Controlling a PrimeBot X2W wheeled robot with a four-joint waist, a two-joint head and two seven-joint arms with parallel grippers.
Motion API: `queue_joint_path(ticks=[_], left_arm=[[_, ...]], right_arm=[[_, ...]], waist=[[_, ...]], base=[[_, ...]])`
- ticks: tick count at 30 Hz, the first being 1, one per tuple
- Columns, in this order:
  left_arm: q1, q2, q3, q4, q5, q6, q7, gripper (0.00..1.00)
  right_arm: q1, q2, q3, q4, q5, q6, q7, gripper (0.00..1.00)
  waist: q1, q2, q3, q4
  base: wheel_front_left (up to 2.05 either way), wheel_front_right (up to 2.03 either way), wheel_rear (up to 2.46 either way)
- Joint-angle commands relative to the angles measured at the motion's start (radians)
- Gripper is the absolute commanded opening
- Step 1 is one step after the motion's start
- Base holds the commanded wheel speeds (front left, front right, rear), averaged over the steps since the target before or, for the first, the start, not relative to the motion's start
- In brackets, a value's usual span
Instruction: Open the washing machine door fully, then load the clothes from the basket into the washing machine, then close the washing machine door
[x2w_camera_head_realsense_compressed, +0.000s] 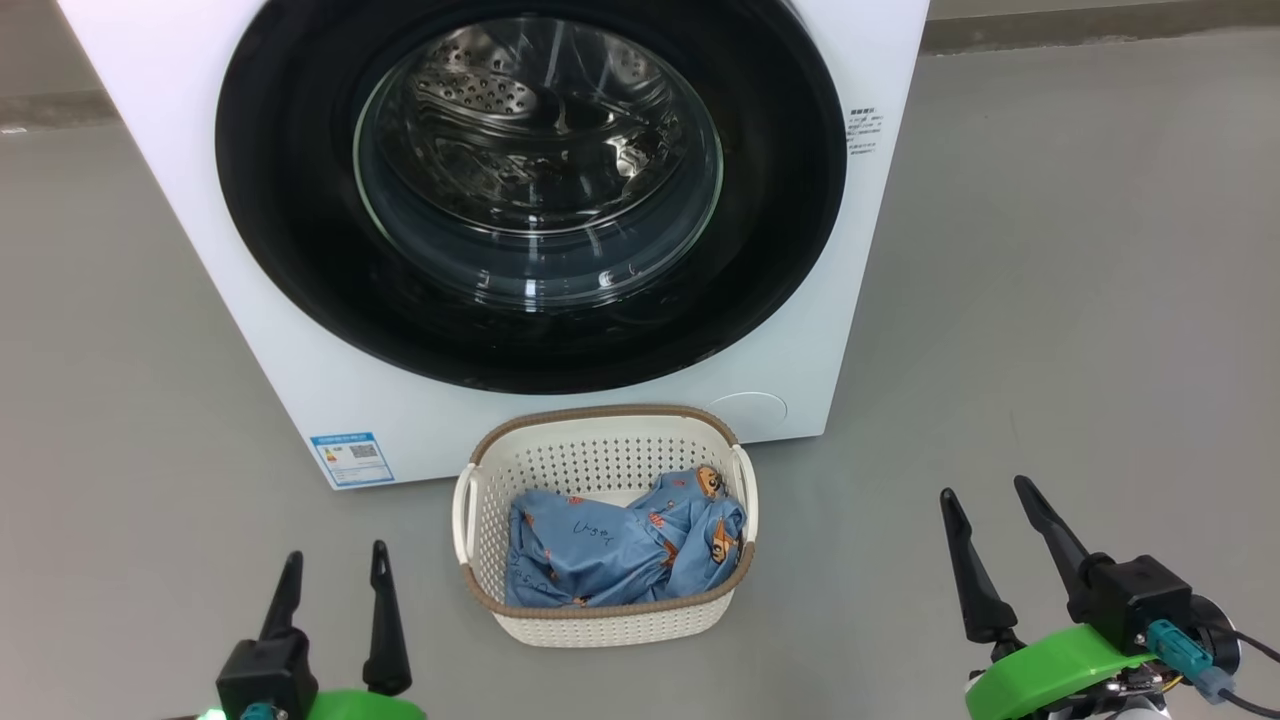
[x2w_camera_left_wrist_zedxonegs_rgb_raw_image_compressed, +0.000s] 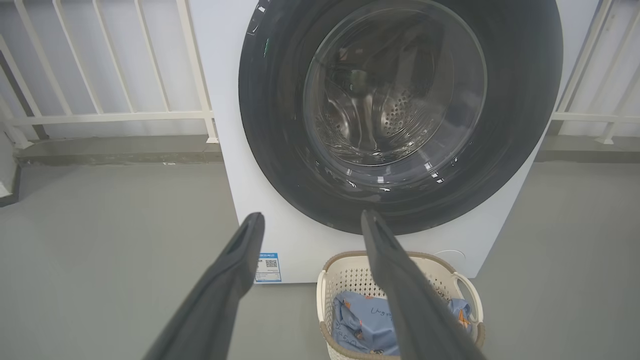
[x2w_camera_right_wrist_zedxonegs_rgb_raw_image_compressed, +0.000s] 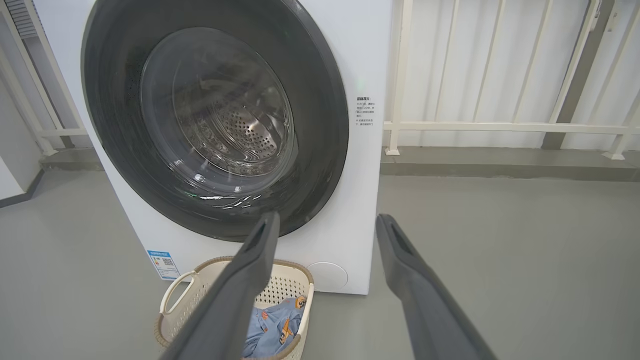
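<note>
1. The grey floor (x2w_camera_head_realsense_compressed: 1050, 300) carries everything; a white railing (x2w_camera_left_wrist_zedxonegs_rgb_raw_image_compressed: 100, 117) stands behind the machine in the left wrist view.
2. The washing machine (x2w_camera_head_realsense_compressed: 300, 380) stands upright in the upper middle of the head view, its front facing the robot, well ahead of both claws.
3. The washing machine door (x2w_camera_head_realsense_compressed: 290, 200) is closed and lies flush against the front. The steel drum shows through its glass window (x2w_camera_head_realsense_compressed: 540, 160). Neither claw touches the door; both sets of fingertips point towards it from well short of it.
4. The basket (x2w_camera_head_realsense_compressed: 600, 625) sits on the floor just in front of the machine, below the door's lower edge. In the head view it lies between the two claws and a little ahead of their tips.
5. The clothes (x2w_camera_head_realsense_compressed: 610, 550), light-blue cloth with orange-brown prints, lie bunched in the basket's bottom, below its rim and clear of both claws.
6. The right gripper (x2w_camera_head_realsense_compressed: 983, 487) hangs at the lower right, released, fingers spread wide and empty, well apart from the basket's right handle.
7. The left gripper (x2w_camera_head_realsense_compressed: 336, 552) hangs at the lower left, likewise released and empty, nearer the basket than the right one but not touching it.
8. A small blue energy label (x2w_camera_head_realsense_compressed: 350, 458) is stuck on the machine's lower left corner, ahead of the left claw.
</note>
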Motion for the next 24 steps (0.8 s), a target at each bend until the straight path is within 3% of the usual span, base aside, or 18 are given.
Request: queue_joint_path(ticks=[1, 11, 24], left_arm=[[-0.020, 0.005, 0.035, -0.019, 0.026, -0.003, -0.015, 1.00], [-0.020, 0.004, 0.054, 0.014, -0.076, -0.032, -0.021, 1.00], [-0.021, 0.004, 0.060, 0.021, -0.096, -0.058, -0.021, 1.00]], right_arm=[[-0.042, -0.009, 0.026, -0.022, -0.029, 0.002, -0.016, 1.00], [-0.048, -0.010, 0.022, 0.002, -0.044, 0.002, -0.022, 1.00], [-0.048, -0.010, 0.017, 0.005, -0.037, 0.002, -0.022, 1.00]], waist=[[0.0000, 0.0000, 0.000, 0.000], [0.0000, 0.0000, -0.001, -0.001], [0.0000, 0.0000, -0.002, 0.002]], base=[[0.00, 0.00, 0.00], [0.00, 0.00, 0.00], [0.00, 0.00, 0.00]])
